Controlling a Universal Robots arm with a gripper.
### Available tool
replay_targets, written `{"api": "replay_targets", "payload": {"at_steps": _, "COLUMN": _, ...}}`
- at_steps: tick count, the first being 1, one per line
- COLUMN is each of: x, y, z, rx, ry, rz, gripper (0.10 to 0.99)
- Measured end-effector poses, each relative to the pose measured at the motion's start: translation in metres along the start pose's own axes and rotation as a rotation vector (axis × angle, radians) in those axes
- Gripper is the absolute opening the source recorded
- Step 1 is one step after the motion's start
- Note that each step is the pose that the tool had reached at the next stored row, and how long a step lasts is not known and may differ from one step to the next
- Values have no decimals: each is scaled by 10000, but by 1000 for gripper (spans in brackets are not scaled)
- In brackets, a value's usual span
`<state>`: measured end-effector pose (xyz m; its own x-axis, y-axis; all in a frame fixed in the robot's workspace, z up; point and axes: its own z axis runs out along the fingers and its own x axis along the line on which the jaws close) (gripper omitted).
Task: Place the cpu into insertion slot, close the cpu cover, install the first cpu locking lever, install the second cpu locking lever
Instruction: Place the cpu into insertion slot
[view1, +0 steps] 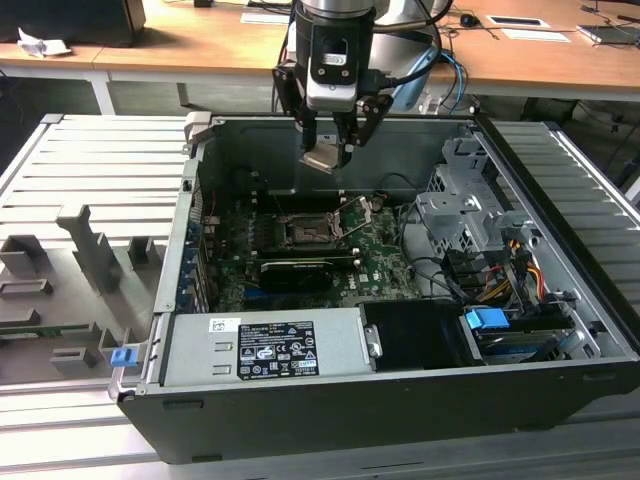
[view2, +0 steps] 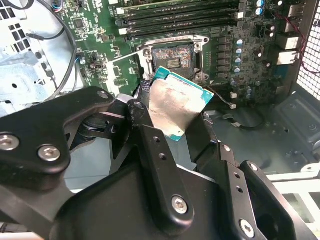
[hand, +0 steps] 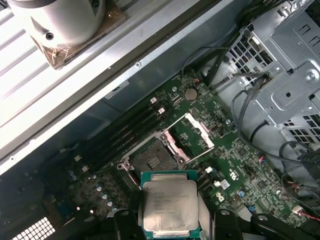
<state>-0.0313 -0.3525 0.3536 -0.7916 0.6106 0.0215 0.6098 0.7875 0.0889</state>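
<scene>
Closest, we see our gripper (view1: 327, 150) clamped on the cpu (hand: 168, 205), a flat square with a smudged, dull silver lid and green edges. Below it on the green board (hand: 235, 165) lies the slot (hand: 152, 159), dark, square and metal-rimmed, its thin cover (hand: 200, 129) swung open. Beyond run black memory slots (hand: 125, 132) and grey cables (hand: 245, 100).

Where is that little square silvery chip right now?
In the exterior view, the small silvery square chip hangs in the black gripper, above the black square socket on the green motherboard.
</scene>
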Motion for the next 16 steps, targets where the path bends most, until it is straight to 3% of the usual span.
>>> {"api": "replay_targets", "payload": {"at_steps": 12, "x": -1, "y": -4, "z": 45, "rx": -2, "ry": -13, "rz": 146, "gripper": 529}}
{"api": "replay_targets", "payload": {"at_steps": 16, "x": -1, "y": -4, "z": 49, "rx": -10, "ry": -40, "rz": 449, "gripper": 529}}
